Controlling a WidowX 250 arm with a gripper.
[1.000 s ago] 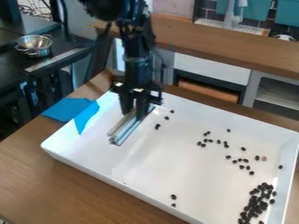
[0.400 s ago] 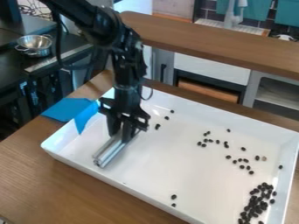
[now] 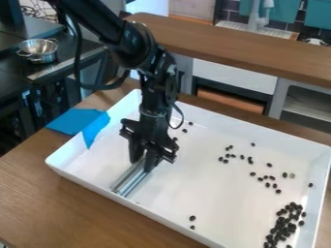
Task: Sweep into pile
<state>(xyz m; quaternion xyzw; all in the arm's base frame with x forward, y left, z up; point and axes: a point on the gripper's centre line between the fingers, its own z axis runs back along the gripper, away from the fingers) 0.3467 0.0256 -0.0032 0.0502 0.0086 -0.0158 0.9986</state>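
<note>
On the wooden desk [image 3: 52, 198], a white tray [image 3: 194, 179] is placed. A metal bar [image 3: 131, 179] is clamped in the gripper [image 3: 144, 161] by the tray's front-left edge. Both have been shifted toward that edge, then slightly right. Dark beans [image 3: 283, 226] are left undisturbed, massed along the right edge, others scattered. Positioning is suggested; no gathering has been achieved by this shift.

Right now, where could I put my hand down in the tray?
Probably mid-tray, between the metal bar and the scattered bits. There's a smaller bare patch between the blue piece and that bar. It's crowded at the dark pile and around the gripper.
</note>
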